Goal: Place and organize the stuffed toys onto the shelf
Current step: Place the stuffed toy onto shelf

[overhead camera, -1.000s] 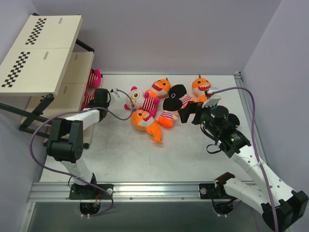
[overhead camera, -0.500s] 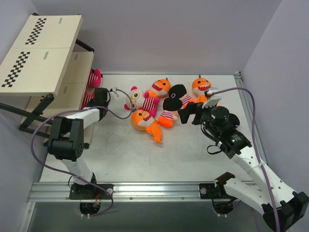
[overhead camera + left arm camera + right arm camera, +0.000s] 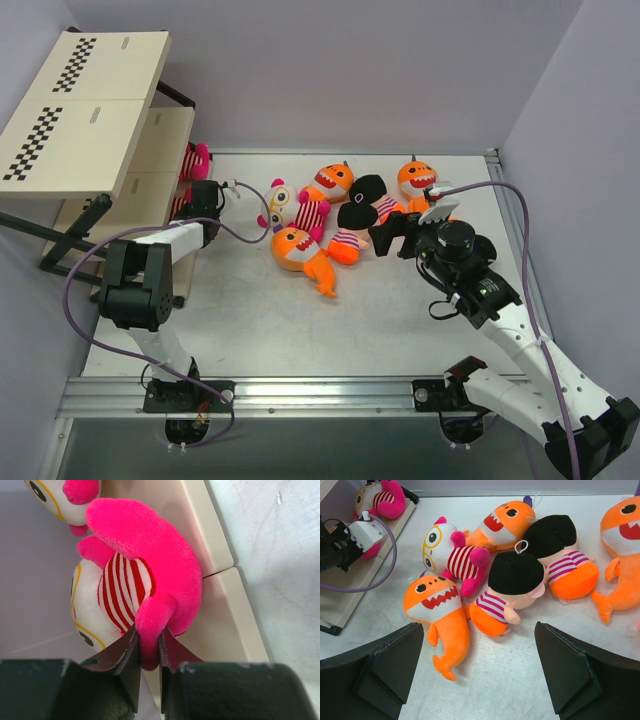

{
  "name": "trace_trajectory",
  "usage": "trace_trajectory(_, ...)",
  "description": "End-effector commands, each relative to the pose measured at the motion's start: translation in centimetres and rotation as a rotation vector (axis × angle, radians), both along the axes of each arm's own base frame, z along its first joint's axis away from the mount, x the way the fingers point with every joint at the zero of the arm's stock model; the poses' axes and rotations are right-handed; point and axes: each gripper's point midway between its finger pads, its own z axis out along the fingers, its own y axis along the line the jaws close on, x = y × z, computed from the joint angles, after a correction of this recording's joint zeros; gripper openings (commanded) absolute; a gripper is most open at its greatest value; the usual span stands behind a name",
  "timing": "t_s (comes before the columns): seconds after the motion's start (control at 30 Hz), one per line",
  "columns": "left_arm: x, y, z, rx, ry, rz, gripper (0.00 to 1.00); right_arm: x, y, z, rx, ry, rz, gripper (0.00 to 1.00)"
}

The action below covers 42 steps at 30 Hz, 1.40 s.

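- The left gripper (image 3: 148, 642) is clenched on a pink limb of a striped doll (image 3: 145, 565). The limb fills the narrow gap and presses against both fingertips (image 3: 122, 652).
- That doll lies just beyond the fingertips on a cream board of the shelf (image 3: 242, 615), with its white face off to the left of them.
- A second doll (image 3: 60, 495) sits farther beyond the fingers and to their left, cut off by the frame edge (whether the two dolls touch I cannot tell).
- The table (image 3: 280, 555) lies to the right of these fingers, along the board's edge.
- The right gripper (image 3: 477, 629) is spread wide with nothing in it, hovering over the table.
- Just beyond the finger (image 3: 385, 665) seen at the left of its wrist view lies a shark (image 3: 440, 615), tail pointing back toward the gripper.
- Between the two fingers and a little beyond them lies a black-head doll (image 3: 512, 580), its orange bottom against the shark's side.
- Beyond the shark lies a goggle doll (image 3: 447, 552), touching it.
- Farther out lie a far shark (image 3: 505, 520) and a far black-head doll (image 3: 560, 550), side by side.
- An edge shark (image 3: 622, 545) lies beyond the other finger, partly out of frame.
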Motion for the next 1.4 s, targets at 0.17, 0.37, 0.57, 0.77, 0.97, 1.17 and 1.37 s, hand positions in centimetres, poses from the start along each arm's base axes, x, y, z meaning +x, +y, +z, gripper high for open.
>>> trace_trajectory(0.17, 1.0, -0.1, 1.9, 0.001, -0.054, -0.025, 0.24, 0.2, -0.1, 1.2, 0.013, -0.060, -0.009, 0.99)
trace_trajectory(0.37, 1.0, 0.0, 2.0, 0.007, -0.057, -0.026, 0.27, 0.3, -0.1, 1.2, 0.013, -0.057, -0.010, 0.99)
trace_trajectory(0.57, 1.0, 0.2, 2.7, -0.003, -0.079, -0.005, 0.42, 0.2, 0.0, 1.2, 0.012, -0.059, -0.008, 0.99)
trace_trajectory(0.77, 0.7, -0.1, 3.3, -0.027, -0.101, -0.012, 0.52, 0.3, 0.0, 0.8, 0.011, -0.054, -0.008, 1.00)
trace_trajectory(0.97, 0.5, -1.0, 4.1, -0.046, -0.122, -0.027, 0.63, 0.2, -0.1, 0.9, 0.015, -0.056, -0.007, 0.99)
trace_trajectory(1.17, 0.2, -2.7, 5.2, -0.099, -0.146, -0.043, 0.76, 0.0, 0.0, 1.0, 0.023, -0.060, 0.001, 0.99)
trace_trajectory(1.37, -0.3, -5.8, 6.0, -0.223, -0.186, -0.014, 0.82, -0.2, 0.1, 1.1, 0.024, -0.059, 0.007, 0.99)
